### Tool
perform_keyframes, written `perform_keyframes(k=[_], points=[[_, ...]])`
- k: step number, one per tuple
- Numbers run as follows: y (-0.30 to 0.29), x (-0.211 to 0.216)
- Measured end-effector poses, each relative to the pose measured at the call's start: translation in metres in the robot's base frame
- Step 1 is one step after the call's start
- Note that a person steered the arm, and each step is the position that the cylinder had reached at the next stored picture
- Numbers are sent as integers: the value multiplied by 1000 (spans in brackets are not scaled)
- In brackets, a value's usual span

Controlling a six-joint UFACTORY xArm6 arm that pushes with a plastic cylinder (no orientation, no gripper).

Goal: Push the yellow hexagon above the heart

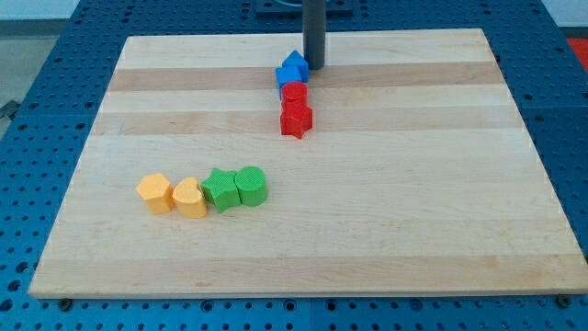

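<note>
- Broadly, the largest thing is the pale wooden board (pixel 367 230), lying on a blue perforated table (pixel 37 110); every block sits on it.
- Next, the dark rod comes down at the far edge of the board, and my tip (pixel 314 67) rests just to the right of the far blue block (pixel 292 71), close to it or touching; I cannot tell which. No gripper is fitted, so nothing opens or closes; the rod holds nothing.
- At the far centre, four blocks run in a short line towards the near side: two blue blocks, a red round-topped block (pixel 293 93) and a red star-like block (pixel 296 119), each touching the next.
- At the near left, four blocks form a row: the yellow hexagon (pixel 155 193) at the left end, the yellow heart (pixel 190 197) just right of it, then a green star-like block (pixel 220 188) and a green round-sided block (pixel 251 185).
- Crucially, the yellow hexagon lies well apart from my tip, to the near left, with the red and blue line standing between the two areas.
- As for heading, the hexagon is compact, with no long axis I can make out, so its facing should matter little.
- My judgement: the hexagon must end on the heart's far side, so the tip needs to reach its near-left flank first.
</note>
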State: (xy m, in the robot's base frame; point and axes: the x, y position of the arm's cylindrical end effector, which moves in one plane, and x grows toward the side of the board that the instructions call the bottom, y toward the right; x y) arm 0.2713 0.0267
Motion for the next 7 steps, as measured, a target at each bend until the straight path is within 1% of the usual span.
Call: perform_keyframes(k=[1, 2, 3, 4, 5, 6, 7], points=[[56, 42], [103, 98], [143, 170], [138, 246], [96, 306], [28, 341], [-67, 342]])
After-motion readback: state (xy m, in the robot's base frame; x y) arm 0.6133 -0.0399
